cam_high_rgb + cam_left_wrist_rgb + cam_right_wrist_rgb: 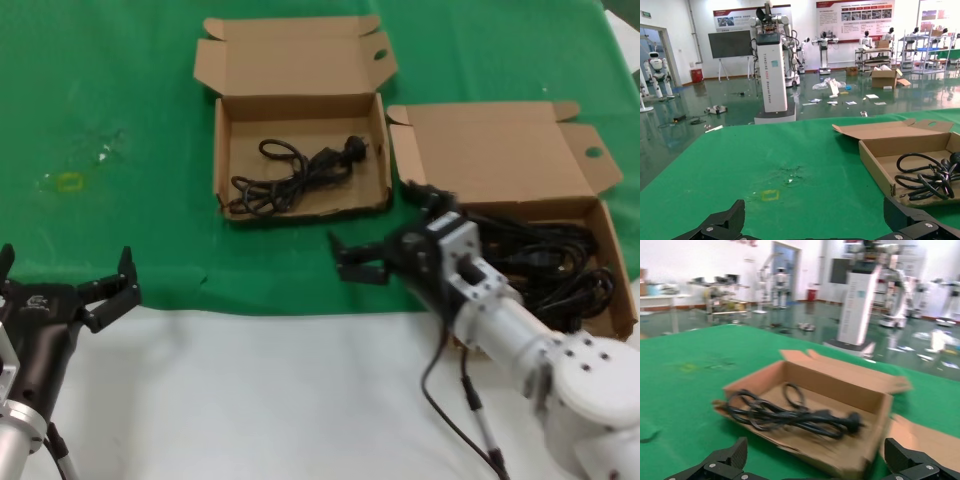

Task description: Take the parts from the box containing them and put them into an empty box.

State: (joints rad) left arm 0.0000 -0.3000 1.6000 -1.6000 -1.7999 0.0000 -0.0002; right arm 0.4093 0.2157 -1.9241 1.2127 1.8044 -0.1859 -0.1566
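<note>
- Right gripper (385,225): spread wide, holding nothing, between the two boxes.
- Receiving box (226,150): one power cord (295,176) inside.
- Source box (500,155): cords (560,265) piled.
- Left gripper (65,270): splayed, idle, near table edge.

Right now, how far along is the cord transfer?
Done: one power cord lies in the receiving box. In hand: nothing; the right hand is open over the green cloth between the boxes, and the left hand is open at the table's near edge. Left: a tangle of cords is in the source box.
</note>
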